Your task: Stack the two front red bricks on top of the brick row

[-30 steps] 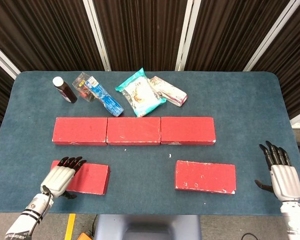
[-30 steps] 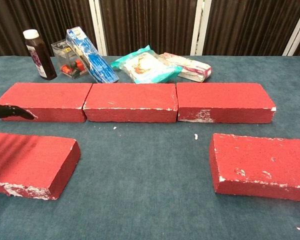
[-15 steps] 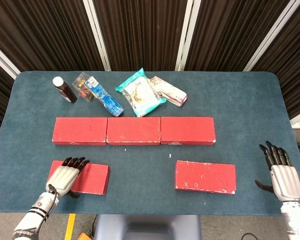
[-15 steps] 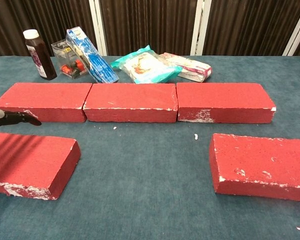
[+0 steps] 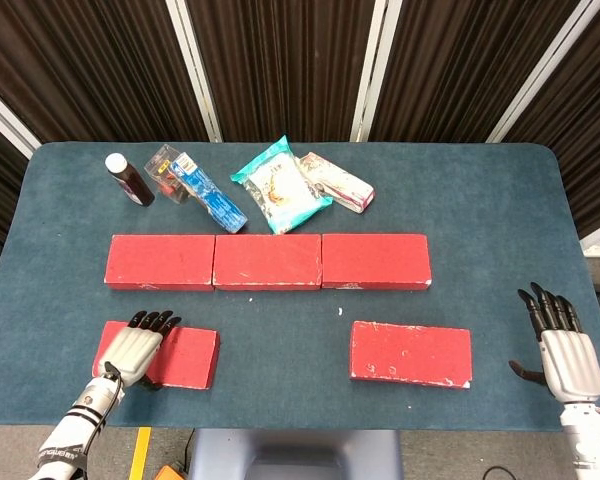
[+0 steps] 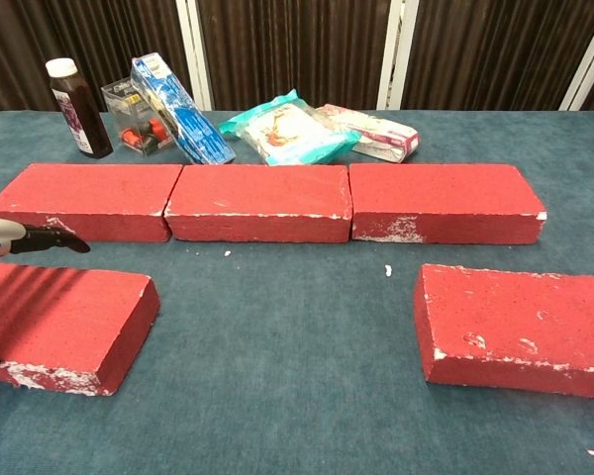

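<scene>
Wide bare blue table cloth [image 5: 280, 330] between front-left red brick [image 5: 185, 357] and front-right red brick [image 5: 411, 354]. Left hand [image 5: 135, 347] flat on front-left brick, thumb at near edge, gripping unclear. Right hand [image 5: 560, 345] at 3 o'clock, spread, holding nothing.

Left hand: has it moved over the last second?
Yes. In the head view the left hand has barely shifted sideways; it has mostly lowered over the front-left brick.

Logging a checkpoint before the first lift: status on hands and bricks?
Left hand over front-left red brick, grip unclear. Right hand open, apart from front-right red brick. Both flat on blue table; three-brick row top bare.
</scene>
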`<state>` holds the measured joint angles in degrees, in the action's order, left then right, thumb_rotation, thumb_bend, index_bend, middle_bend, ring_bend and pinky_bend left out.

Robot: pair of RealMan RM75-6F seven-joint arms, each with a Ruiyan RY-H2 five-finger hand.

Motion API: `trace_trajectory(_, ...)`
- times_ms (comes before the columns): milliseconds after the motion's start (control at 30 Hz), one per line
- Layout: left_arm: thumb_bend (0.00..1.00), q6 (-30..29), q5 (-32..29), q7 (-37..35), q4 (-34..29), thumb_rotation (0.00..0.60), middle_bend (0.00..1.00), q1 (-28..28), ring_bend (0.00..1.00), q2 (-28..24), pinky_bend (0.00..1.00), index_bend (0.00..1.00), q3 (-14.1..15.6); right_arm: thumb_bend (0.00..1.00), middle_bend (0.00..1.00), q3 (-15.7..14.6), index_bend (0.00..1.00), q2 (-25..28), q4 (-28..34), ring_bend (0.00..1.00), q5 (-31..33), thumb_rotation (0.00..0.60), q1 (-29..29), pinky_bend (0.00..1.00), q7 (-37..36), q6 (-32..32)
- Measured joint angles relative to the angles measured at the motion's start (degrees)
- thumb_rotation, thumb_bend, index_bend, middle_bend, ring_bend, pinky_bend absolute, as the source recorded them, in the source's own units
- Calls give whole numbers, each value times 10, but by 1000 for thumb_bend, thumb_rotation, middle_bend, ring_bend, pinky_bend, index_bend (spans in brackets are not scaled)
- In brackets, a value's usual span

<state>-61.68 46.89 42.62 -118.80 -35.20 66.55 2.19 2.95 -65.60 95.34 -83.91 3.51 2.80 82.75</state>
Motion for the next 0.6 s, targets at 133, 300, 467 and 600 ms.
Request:
trace_trajectory(133, 0, -1, -8, 1, 7, 600, 0, -5, 0, 3, 0, 0, 4, 0, 26, 0, 71, 0, 0, 0, 1, 600, 0, 0, 0, -1)
trace_trajectory(300, 0, -2, -17, 1, 13, 600, 0, -10, 0, 7, 0, 0, 8, 0, 26, 0, 71, -1, 0, 0, 2, 600, 1, 0, 2, -4)
trace_trajectory(467, 0, -1, -19, 3, 24, 600, 0, -17, 0, 12, 0, 0, 14, 0, 26, -1, 72, -2, 1, 0, 3, 600, 2, 0, 5, -5)
trace_trajectory(600, 0, -1, -21, 3, 30, 600, 0, -20, 0, 14, 0, 0, 17, 0, 26, -1, 72, -2, 2, 0, 4, 600, 3, 0, 7, -7)
